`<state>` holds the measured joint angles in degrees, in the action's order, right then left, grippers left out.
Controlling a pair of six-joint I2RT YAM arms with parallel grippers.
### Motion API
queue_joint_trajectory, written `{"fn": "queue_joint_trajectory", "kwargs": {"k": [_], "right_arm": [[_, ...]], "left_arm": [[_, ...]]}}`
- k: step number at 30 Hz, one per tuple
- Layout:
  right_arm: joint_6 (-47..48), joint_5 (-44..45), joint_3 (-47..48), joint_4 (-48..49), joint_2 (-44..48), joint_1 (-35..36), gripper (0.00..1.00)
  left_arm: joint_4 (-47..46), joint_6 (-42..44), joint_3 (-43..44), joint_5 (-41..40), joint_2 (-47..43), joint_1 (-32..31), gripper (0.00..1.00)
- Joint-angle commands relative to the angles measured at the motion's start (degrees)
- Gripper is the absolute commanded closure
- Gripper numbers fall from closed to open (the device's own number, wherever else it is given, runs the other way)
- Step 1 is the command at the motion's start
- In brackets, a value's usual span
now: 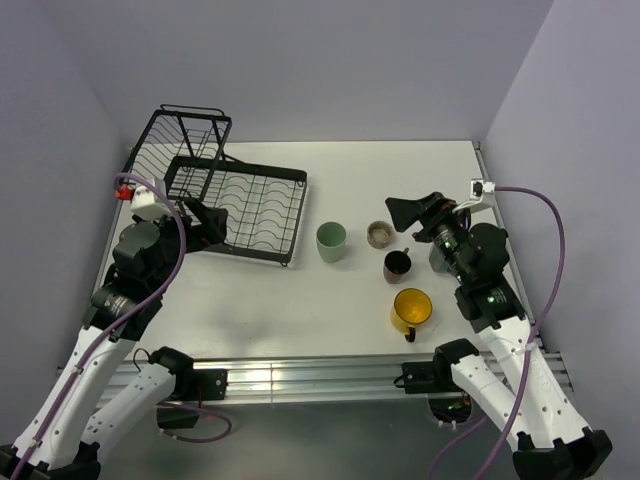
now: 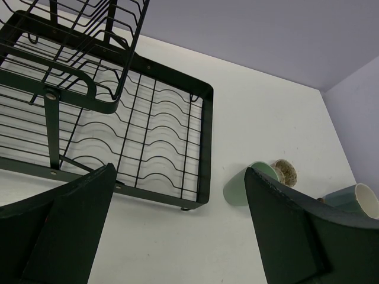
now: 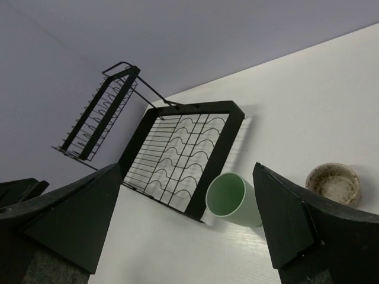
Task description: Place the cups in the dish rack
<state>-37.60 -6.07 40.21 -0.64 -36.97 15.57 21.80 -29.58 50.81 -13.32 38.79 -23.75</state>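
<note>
white table (image 1: 400, 170) bears green cup (image 1: 331, 241), beige cup (image 1: 379, 234), brown mug (image 1: 397, 264) and yellow mug (image 1: 411, 308), all right of the rack (image 1: 240, 205), none loaded. right gripper (image 1: 408, 212) hangs by the beige cup, left gripper (image 1: 205, 224) at the rack; both gape wide, holding nothing. next, likely: right lowers around a cup.

Left arm (image 1: 120, 290), right arm (image 1: 500, 320): white link shells, black joint housings. Purple cables (image 1: 520, 189) run wrist to base. Red plug (image 1: 125, 190) at left wrist; green indicator lights (image 1: 489, 297) on right. Fingers (image 3: 71, 219) matte black, wedge-shaped.
</note>
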Motion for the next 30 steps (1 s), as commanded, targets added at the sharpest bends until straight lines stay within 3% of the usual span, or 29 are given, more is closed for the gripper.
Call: {"fn": "queue_joint_trajectory", "kwargs": {"k": [1,15,20,23,27,30], "right_arm": [[1.48,1.75,3.74,-1.37,-0.03,0.16,0.0],[5.52,5.8,8.74,-7.87,-3.72,0.33,0.0],[7.9,-0.43,11.47,-7.27,-9.95,1.03,0.01],[9.73,2.36,14.98,-8.49,-15.48,6.12,0.09],[12.82,15.62,23.41,-16.47,-28.38,19.19,0.13],[13.44,21.88,24.57,-15.97,-34.54,23.53,0.16]], "left_arm": [[-1.76,0.4,0.17,1.1,-0.46,0.46,0.03],[-2.55,0.14,-0.27,2.77,-0.55,1.6,0.03],[-2.47,0.23,-0.09,3.3,-0.46,1.69,0.04],[-2.38,0.14,-0.09,3.04,-0.81,1.69,0.04],[-2.64,0.14,-0.36,3.04,-0.82,1.77,0.04],[-2.38,0.14,-0.09,3.13,-0.46,1.86,0.04]]}}
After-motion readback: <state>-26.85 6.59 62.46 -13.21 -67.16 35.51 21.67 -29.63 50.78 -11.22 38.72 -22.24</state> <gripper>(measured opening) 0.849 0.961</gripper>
